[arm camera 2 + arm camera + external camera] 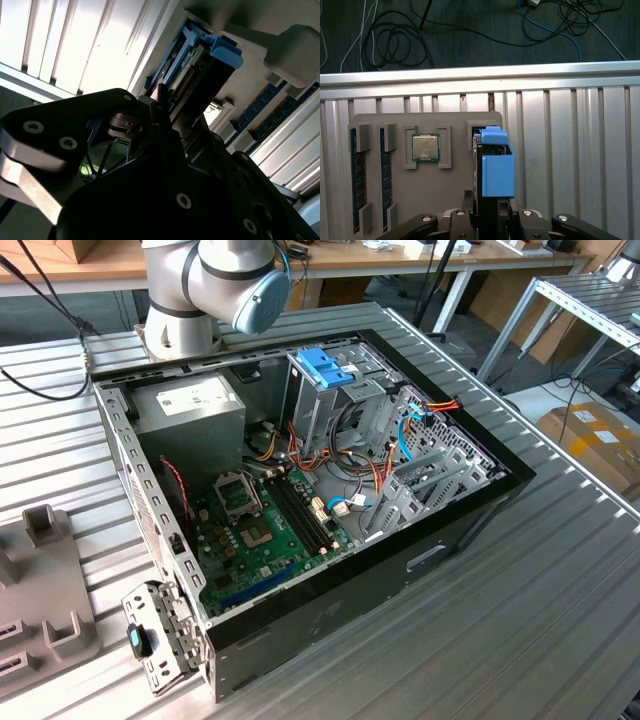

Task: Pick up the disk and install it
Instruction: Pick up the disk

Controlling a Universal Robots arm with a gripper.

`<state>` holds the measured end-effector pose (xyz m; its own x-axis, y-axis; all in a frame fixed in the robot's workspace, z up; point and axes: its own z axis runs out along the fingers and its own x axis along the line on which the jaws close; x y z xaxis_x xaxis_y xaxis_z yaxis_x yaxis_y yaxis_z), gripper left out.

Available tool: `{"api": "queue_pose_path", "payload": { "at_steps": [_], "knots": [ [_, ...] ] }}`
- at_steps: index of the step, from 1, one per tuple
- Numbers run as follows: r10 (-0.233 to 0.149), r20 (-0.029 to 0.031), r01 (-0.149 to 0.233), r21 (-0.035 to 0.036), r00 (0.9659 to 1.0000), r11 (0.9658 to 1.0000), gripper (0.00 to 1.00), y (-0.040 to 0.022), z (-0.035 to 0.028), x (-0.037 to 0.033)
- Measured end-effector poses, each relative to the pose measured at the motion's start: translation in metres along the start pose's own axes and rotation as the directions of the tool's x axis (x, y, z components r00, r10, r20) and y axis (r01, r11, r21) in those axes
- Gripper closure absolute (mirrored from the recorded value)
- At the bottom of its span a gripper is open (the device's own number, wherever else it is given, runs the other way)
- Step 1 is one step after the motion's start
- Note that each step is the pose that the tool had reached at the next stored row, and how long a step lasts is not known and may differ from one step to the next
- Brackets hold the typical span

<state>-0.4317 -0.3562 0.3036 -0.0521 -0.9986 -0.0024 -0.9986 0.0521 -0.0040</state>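
The gripper (493, 214) is clamping the disk (495, 170): in the first wrist view its black fingers (526, 218) are pressing against both flat sides of the drive, which is standing on edge with the light-blue carrier end pointing away from the gripper. The disk is sitting over the grey tray (445, 195), at the tray's empty pocket just beside the CPU (425, 147), on the side away from the two RAM sticks (354, 180). Can't tell whether it is touching the tray or hanging clear of it.

In the second wrist view the disk (197, 67) is showing its connector edge and blue rail, the tray (260, 37) is lying behind it, and the RAM sticks (260, 107) are lying nearby in their slots.

The tray is resting on the slatted metal table (570, 150); beyond the table edge past the tray, cables (395, 45) are lying on the floor.

In the exterior view the tray (40, 620) is lying on the table (500, 630), and the open PC case (300, 490) is lying toward the exterior view's right of the tray, motherboard showing. A blue latch (325, 368) is topping the drive cage inside the case. The arm (215, 280) is standing beyond the case from the tray.
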Motion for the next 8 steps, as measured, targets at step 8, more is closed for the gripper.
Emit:
{"api": "queue_pose_path", "payload": {
  "at_steps": [8],
  "knots": [
    [-0.001,0.0,0.001,0.0,1.0,1.0,0.65,0.0,0.0,0.0]
  ]
}}
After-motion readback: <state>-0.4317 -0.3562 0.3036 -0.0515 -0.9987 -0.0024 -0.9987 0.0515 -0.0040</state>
